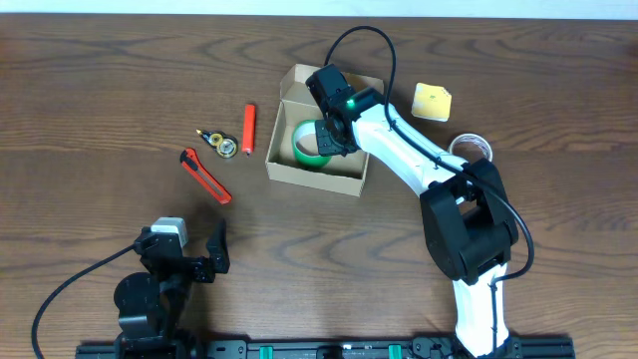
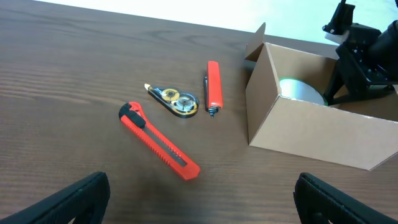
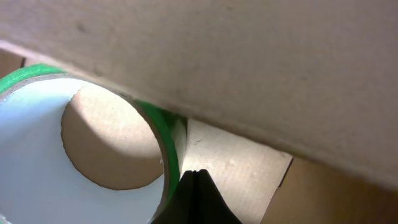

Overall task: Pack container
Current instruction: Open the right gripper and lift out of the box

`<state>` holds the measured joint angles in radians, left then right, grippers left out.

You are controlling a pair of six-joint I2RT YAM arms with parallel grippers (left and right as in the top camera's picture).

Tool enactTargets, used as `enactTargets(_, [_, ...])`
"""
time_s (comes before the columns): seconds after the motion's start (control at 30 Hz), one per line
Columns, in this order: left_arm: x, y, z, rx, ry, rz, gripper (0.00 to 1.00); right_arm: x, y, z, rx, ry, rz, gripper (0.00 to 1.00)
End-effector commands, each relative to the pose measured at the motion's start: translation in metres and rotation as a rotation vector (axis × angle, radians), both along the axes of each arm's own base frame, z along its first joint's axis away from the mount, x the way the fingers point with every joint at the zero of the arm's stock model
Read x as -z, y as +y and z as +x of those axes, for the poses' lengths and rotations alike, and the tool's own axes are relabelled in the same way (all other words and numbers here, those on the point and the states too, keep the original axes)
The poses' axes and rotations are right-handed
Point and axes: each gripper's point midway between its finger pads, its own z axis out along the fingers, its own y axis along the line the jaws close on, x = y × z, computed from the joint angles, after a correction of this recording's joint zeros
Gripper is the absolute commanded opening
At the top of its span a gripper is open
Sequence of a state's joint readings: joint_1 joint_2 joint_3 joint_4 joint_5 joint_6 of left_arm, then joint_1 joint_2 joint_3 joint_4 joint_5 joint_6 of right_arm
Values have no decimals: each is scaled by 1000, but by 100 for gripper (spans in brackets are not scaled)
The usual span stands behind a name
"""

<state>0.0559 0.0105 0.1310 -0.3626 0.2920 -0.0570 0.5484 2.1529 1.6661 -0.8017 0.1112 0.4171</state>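
The container (image 1: 314, 178) is a tan cardboard box at the table's middle back, open, with its flap lid up at the far side. It also shows at the right of the left wrist view (image 2: 311, 134). A green-edged tape roll (image 1: 307, 148) lies inside it, also seen in the left wrist view (image 2: 301, 91) and the right wrist view (image 3: 37, 155). My right gripper (image 1: 332, 140) is down inside the box. Its fingers (image 3: 196, 174) are shut together beside the roll's edge, over the box floor. My left gripper (image 1: 184, 249) is open and empty at the front left, also seen in its own view (image 2: 201, 199).
Left of the box lie a red utility knife (image 1: 205, 176) (image 2: 159, 141), a small correction-tape dispenser (image 1: 216, 141) (image 2: 174, 99) and a red stapler (image 1: 248, 129) (image 2: 214, 87). A yellow sponge (image 1: 432, 102) and a white tape roll (image 1: 473, 148) lie to the box's right.
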Motion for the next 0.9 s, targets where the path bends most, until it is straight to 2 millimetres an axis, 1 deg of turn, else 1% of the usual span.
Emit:
enactTargets(0.0, [9, -2, 0, 6, 21, -16, 95, 6, 5, -1, 2, 13, 16, 1])
enactTargets(0.13, [9, -2, -1, 7, 21, -16, 95, 5, 16, -1, -31, 17, 63, 1])
enactTargets(0.33, [9, -2, -1, 7, 21, -16, 95, 4, 14, 0, -32, 9, 54, 1])
enactTargets(0.4, [9, -2, -1, 7, 21, -16, 95, -5, 13, -1, -46, 9, 49, 1])
enactTargets(0.43, [9, -2, 0, 6, 21, -16, 95, -13, 12, -2, -51, 5, 49, 1])
enactTargets(0.53, [9, -2, 0, 6, 21, -16, 95, -57, 10, -4, -74, -36, 63, 1])
enactTargets(0.57, [9, -2, 0, 6, 21, -16, 95, -80, 6, -4, -77, -69, 68, 1])
enactTargets(0.6, [9, -2, -1, 7, 21, -16, 95, -92, 2, -4, -71, -88, 68, 1])
enactTargets(0.67, [9, -2, -1, 7, 21, -16, 95, -125, -10, -8, -52, -135, 80, 1])
enactTargets(0.7, [9, -2, 0, 6, 21, -16, 95, -138, -19, -11, -38, -152, 79, 1])
enactTargets(0.77, [9, -2, 0, 6, 21, -16, 95, -157, -46, -13, 12, -180, 45, 1])
enactTargets(0.83, [9, -2, 0, 6, 21, -16, 95, -169, -79, -12, 78, -197, -1, 1])
enactTargets(0.87, [9, -2, 0, 6, 21, -16, 95, -172, -95, -12, 111, -196, -19, 1])
